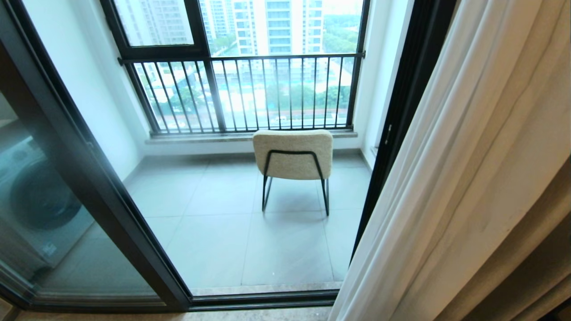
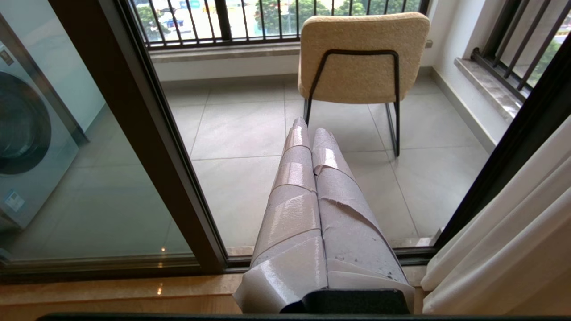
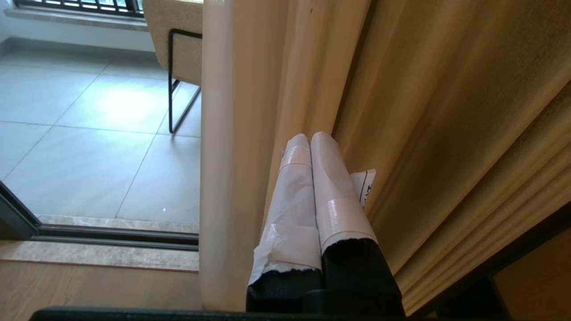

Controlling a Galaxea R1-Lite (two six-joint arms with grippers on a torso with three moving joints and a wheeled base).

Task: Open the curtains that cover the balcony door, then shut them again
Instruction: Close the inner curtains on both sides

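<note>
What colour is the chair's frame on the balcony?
Black, under a cream seat back; the chair shows best in the left wrist view.

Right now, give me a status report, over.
Left gripper shut, empty. Right gripper shut against sheer white curtains, gathered right. Dark-framed glass balcony door uncovered. Nothing blocking.

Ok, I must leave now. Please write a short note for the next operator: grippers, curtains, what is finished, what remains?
Left gripper: jaws shut, empty, pointing at the balcony opening.
Right gripper: jaws shut, against the curtain folds; no fabric visibly pinched.
Sheer white floor-length curtains: gathered at the right side.
Dark-framed sliding glass balcony door: uncovered, beige chair with black metal legs visible beyond.
Done: curtains open.
Left: draw them closed again.
</note>
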